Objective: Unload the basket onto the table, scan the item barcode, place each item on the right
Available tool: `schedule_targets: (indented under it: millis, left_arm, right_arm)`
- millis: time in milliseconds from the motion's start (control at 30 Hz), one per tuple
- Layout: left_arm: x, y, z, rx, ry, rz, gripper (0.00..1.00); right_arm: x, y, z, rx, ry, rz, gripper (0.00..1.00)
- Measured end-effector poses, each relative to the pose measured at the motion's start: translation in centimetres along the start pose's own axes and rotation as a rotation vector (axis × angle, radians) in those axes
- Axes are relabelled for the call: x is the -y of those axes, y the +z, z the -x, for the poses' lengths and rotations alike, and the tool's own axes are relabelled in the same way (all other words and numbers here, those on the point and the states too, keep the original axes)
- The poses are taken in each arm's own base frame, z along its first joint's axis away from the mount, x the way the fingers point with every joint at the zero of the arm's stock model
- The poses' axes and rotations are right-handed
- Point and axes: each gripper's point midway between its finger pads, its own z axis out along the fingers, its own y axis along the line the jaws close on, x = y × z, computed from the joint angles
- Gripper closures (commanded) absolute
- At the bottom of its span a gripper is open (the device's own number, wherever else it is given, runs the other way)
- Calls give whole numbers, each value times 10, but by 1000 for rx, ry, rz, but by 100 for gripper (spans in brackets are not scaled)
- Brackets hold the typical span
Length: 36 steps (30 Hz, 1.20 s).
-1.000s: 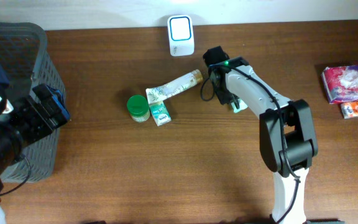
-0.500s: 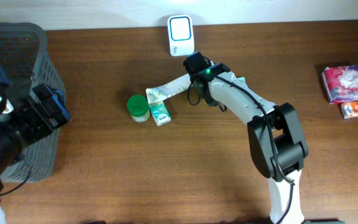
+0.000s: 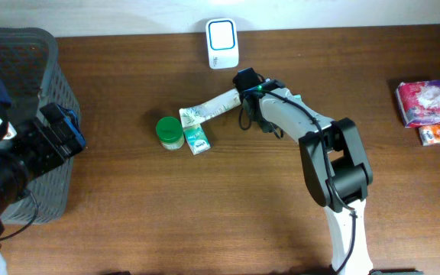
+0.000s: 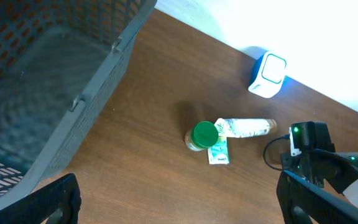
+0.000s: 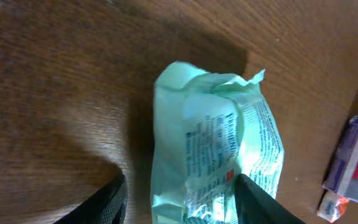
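Pale green packet (image 5: 222,143) sits between the fingers of my right gripper (image 5: 182,199), a little near and right of the white scanner (image 3: 222,43) on the far side. I cannot tell whether these jaws pinch it or only straddle it. My left gripper (image 4: 179,199) hangs wide apart, empty. I judge this the presenting step; next, I must turn the barcode face toward the scanner.

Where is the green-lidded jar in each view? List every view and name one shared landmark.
Overhead: green-lidded jar left of centre, beside the small green carton.
Left wrist: jar near centre, slightly low.
Right wrist: not in view.
Shared landmark: white scanner at the table's far edge, seen in overhead and left wrist.
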Motion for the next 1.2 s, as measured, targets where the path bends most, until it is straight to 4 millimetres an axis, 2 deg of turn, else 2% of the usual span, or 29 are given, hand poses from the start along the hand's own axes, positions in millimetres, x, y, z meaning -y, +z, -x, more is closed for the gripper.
schedule_targets:
  millis: [33,67,200,300,400,567,633,700,800,867,933,967,1000,1100,1200]
  left_arm:
    - [0,0,0,0,0,0,1]
    - [0,0,0,0,0,0,1]
    - [0,0,0,0,0,0,1]
    - [0,0,0,0,0,0,1]
    - [0,0,0,-1,0,0,1]
    - [0,0,0,0,0,0,1]
    - [0,0,0,0,0,0,1]
    - [0,0,0,0,0,0,1]
    - [0,0,0,0,0,0,1]
    - [0,0,0,0,0,0,1]
    - [0,0,0,0,0,0,1]
    - [0,0,0,0,0,0,1]
    - [0,0,0,0,0,0,1]
    - [0,0,0,0,0,0,1]
    - [0,0,0,-1,0,0,1]
  right_arm:
    - [3,1,0,-1,3,-14,54]
    - [8,5,-2,-10,12,-23,64]
    - [24,20,-7,-44,68,16,93]
    - [24,19,-7,-47,68,31,96]
    - [15,6,-8,-77,60,159,96]
    - [-16,-52,30,0,156,678,96]
    - [-19,-59,33,9,186,815,96]
    - [-6,-63,34,25,259,1015,96]
    - [6,-56,25,29,349,1204,93]
    - [6,-34,0,-26,440,1328,83]
    - [9,-24,-11,-35,493,1380,72]
    - [11,-19,-17,-54,518,1390,64]
    - [16,-14,-21,-62,541,1389,61]
    - [40,2,-31,-107,661,1376,59]
    - [67,1,-40,-181,734,1335,58]
